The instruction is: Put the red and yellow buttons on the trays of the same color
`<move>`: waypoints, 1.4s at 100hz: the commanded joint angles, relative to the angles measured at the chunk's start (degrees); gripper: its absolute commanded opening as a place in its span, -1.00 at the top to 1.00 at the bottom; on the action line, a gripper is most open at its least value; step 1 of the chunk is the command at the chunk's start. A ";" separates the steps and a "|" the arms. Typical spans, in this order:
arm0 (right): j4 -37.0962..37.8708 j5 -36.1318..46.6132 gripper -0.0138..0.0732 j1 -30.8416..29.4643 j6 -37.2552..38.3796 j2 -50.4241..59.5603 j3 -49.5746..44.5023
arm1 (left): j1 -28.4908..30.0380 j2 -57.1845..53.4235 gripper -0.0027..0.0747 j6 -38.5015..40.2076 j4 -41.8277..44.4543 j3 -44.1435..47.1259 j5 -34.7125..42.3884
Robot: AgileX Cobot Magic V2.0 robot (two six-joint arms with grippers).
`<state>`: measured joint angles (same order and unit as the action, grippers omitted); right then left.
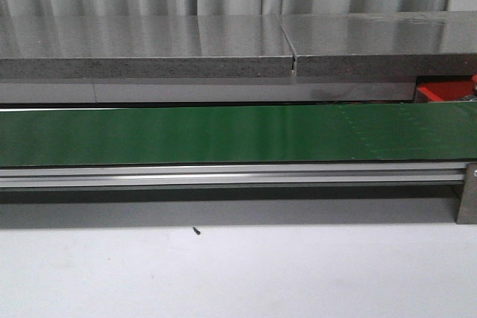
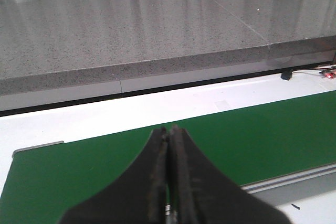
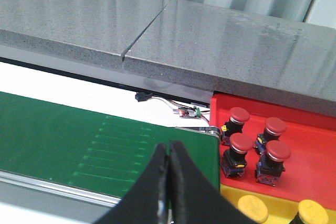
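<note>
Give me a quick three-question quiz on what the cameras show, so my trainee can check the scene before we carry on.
1. True or false: no button lies on the long green conveyor belt.
2. How many red mushroom-head push buttons stand in the bright red shallow plastic tray in the right wrist view? A) two B) four C) six
3. Fill in: the jaws of the left gripper and the right gripper are both ____, holding nothing.

Key: 1 true; 2 B; 3 shut.
</note>
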<state>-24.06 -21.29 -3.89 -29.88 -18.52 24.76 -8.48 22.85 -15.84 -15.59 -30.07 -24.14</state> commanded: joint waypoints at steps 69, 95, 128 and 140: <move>-1.03 6.72 0.95 0.12 -0.44 -0.18 1.43 | -0.37 0.45 0.98 0.03 -0.38 -1.53 3.92; 13.59 12.18 0.95 0.19 10.60 -0.18 -1.73 | -0.37 0.45 0.98 0.03 -0.38 -1.53 3.92; 26.20 28.06 0.95 2.99 31.90 2.83 -13.50 | -0.37 0.45 0.98 0.03 -0.38 -1.53 3.92; 26.20 30.14 0.95 3.18 33.90 6.01 -18.57 | -0.37 0.45 0.98 0.03 -0.38 -1.53 3.92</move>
<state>1.10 2.25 -0.85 1.99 -13.99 7.58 -8.48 22.85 -15.84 -15.46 -30.07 -24.42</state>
